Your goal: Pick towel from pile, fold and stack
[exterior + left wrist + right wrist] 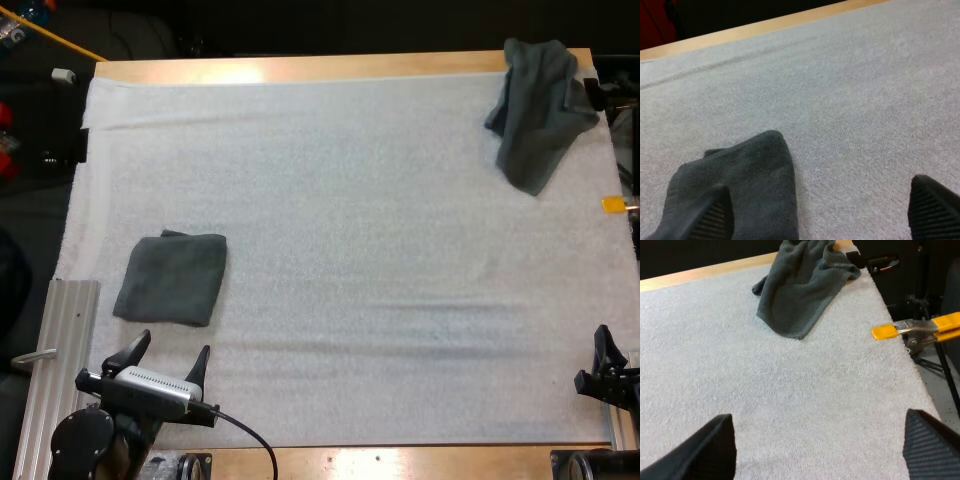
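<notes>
Robot lab: white mat (380,260), wooden table (300,68)

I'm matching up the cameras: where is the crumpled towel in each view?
High view: crumpled towel at the mat's far right corner, over the table's wooden far edge.
Right wrist view: crumpled towel ahead of the open right end effector, at that corner.
Left wrist view: faces the folded towel instead.
Shared landmark: the wooden far edge.

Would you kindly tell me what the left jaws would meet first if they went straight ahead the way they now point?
That can't be settled from here. The folded towel lies on the white mat just ahead of the open left jaws, but height is hard to judge, so they might meet it or skim over it.
</notes>
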